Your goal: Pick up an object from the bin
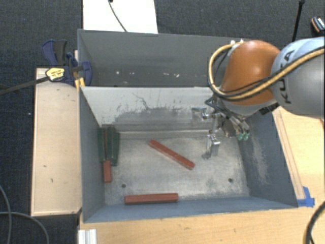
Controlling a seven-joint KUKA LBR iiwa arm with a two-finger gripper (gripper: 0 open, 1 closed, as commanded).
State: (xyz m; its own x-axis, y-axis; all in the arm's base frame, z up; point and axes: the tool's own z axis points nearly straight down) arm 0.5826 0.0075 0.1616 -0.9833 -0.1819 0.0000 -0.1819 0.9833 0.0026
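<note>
My gripper [207,136] hangs over the right half of the bin floor, open, with nothing between its fingers. One metal fingertip [208,154] points down just right of a red-brown stick [171,154], which lies slantwise in the middle of the floor. A gap shows between the two. A longer red-brown bar [151,199] lies along the front wall.
A dark green block [110,145] lies along the left wall, with a small red-brown piece [107,171] at its near end. The arm, with its orange cover and cables, reaches in over the bin's right rim. Bare floor lies under and to the right of the gripper.
</note>
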